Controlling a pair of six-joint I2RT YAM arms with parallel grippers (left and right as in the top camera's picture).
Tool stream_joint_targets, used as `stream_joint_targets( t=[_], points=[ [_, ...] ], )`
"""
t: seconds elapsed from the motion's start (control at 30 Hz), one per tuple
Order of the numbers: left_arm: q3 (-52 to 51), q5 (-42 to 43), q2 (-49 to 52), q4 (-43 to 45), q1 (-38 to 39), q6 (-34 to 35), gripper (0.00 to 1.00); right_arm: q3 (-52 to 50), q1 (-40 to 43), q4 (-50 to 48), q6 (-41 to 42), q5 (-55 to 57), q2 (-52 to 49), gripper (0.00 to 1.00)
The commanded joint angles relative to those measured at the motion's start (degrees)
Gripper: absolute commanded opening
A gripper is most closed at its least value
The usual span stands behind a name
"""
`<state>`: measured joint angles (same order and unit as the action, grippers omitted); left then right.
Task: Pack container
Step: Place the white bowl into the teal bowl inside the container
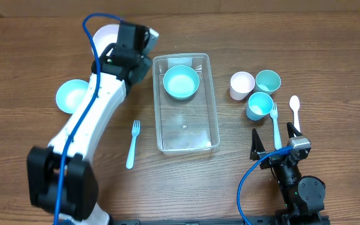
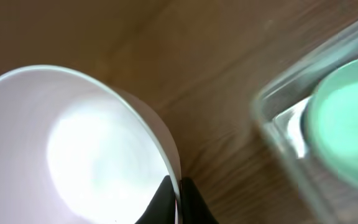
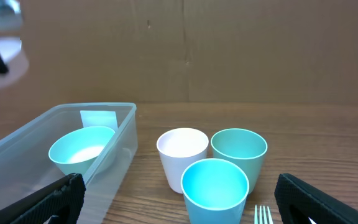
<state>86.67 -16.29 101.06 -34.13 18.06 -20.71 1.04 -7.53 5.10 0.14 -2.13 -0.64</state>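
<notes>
The container (image 1: pixel 187 147) sits in the middle of the table (image 1: pixel 330 37). A teal bowl (image 1: pixel 180 82) is in its far end. My left gripper (image 1: pixel 122 49) is at the white bowl (image 1: pixel 107 35), just left of the container. My right gripper (image 1: pixel 273 134) is wide open and holds nothing.

My left wrist camera shows my fingers (image 2: pixel 194 205) squeezed tight on the white bowl's rim, with the container close by.

My right wrist camera shows the container on the left and three cups (image 3: pixel 182 152) beside it.

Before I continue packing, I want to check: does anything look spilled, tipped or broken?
Nothing stands out: the teal bowl sits upright in the container, the cups stand upright, and nothing is spilled or broken.
</notes>
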Motion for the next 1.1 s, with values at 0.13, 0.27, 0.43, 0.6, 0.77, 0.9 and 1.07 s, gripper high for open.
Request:
stream_joint_targets(
  t=[0.13,0.27,0.43,0.6,0.77,0.9,1.07],
  points=[
    [2.6,3.8,-5.1,-5.6,18.0,1.3,0.04,-0.6,0.2,-0.5,-0.2,-0.1,0.4,1.00],
    [1.9,6.2,-1.5,-7.9,19.8,5.6,0.04,-0.6,0.2,-0.5,-0.2,-0.1,0.4,1.00],
    [1.6,11.5,6.3,-7.5,19.8,5.8,0.04,-0.6,0.2,-0.5,-0.2,-0.1,0.4,1.00],
    [1.6,9.6,9.6,-5.5,19.7,5.7,0.04,-0.6,0.2,-0.5,-0.2,-0.1,0.4,1.00],
    [1.6,8.4,10.3,-2.9,17.8,5.7,0.04,-0.6,0.2,-0.5,-0.2,-0.1,0.4,1.00],
    [1.6,8.7,11.4,-3.0,15.4,5.7,0.04,-0.6,0.2,-0.5,-0.2,-0.1,0.4,1.00],
    [1.6,8.9,11.4,-2.9,15.3,5.7,0.04,-0.6,0.2,-0.5,-0.2,-0.1,0.4,1.00]
  ],
)
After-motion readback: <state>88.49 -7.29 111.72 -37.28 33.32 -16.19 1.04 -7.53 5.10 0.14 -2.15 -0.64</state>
